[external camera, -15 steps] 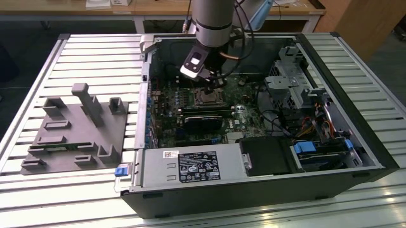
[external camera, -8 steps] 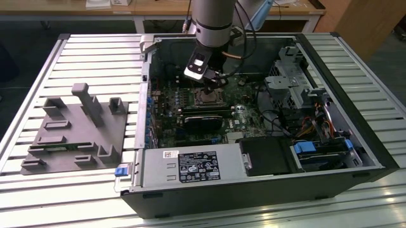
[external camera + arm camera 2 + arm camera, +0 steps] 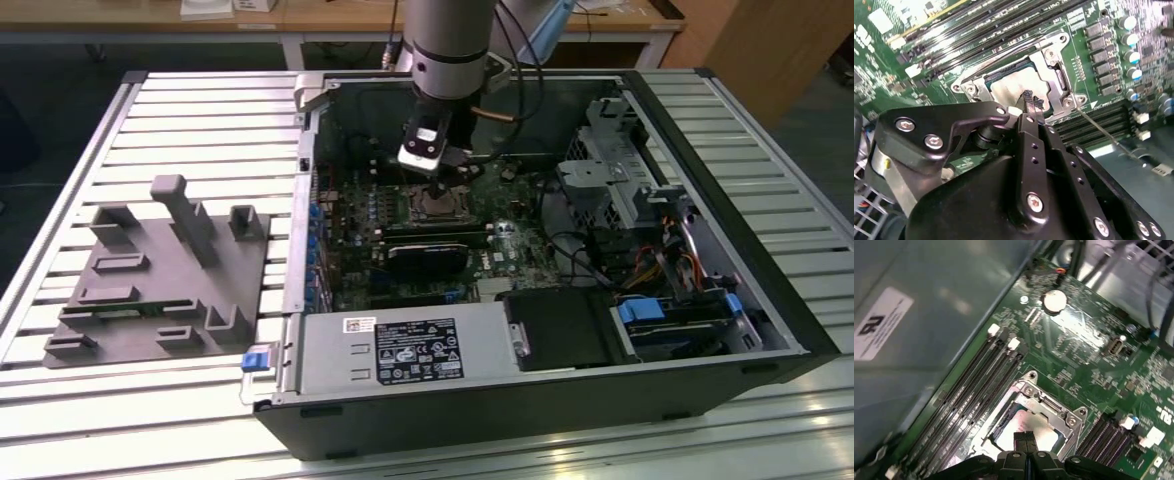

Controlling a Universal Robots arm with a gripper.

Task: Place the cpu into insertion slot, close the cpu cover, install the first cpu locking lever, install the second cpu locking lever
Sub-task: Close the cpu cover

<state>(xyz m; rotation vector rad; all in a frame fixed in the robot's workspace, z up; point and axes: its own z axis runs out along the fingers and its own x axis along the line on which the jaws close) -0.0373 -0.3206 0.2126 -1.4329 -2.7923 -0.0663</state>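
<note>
Slatted aluminium bench is seen in the exterior view, carrying an open black sheet-steel computer case and, to the exterior view's left, a grey moulded fixture block. The arm, a smooth silver cylinder, is pointed down into the case over the green motherboard. Long narrow black memory slots are laid beside the square, metal-edged insertion slot. The cpu cover, a thin bright stamped plate, is laid flat around the cpu, whose dull silver-tan top is seated in the slot and framed by the window. The gripper is matte black; its jaws are brought fully together with nothing clamped, tips at the cpu top, contact not confirmed. A thin wire lever angled out from the socket corner is caught in the second wrist view, a round coin cell in the first wrist view.
</note>
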